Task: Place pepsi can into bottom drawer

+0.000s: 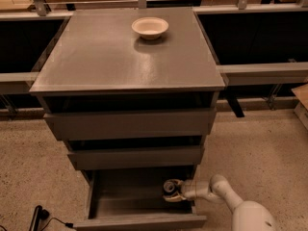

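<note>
At lower centre, the gripper (pixel 170 192) reaches sideways into the open drawer (pixel 125 199), jaws clamped on the can (pixel 169 185), apparently to set it inside.

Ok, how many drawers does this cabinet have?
3, stacked: the top drawer under the tabletop, the middle drawer below it, and the bottom drawer pulled out near the floor. The hand reaches into it from the right, at the pepsi can.
</note>
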`<action>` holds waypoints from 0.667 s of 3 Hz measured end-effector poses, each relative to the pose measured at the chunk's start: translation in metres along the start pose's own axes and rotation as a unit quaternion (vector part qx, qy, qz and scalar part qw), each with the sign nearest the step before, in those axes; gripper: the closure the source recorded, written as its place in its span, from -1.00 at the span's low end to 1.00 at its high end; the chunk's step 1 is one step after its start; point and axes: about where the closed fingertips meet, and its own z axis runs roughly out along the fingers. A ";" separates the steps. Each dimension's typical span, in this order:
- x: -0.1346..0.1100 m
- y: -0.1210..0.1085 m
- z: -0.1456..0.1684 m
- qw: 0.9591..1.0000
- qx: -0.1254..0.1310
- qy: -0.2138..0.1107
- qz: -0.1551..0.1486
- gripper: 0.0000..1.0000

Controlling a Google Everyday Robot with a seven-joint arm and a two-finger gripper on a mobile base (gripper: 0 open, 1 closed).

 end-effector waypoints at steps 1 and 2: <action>0.000 0.001 0.002 1.000 -0.002 -0.001 0.001 0.50; 0.000 0.003 0.005 1.000 -0.004 -0.002 0.002 0.03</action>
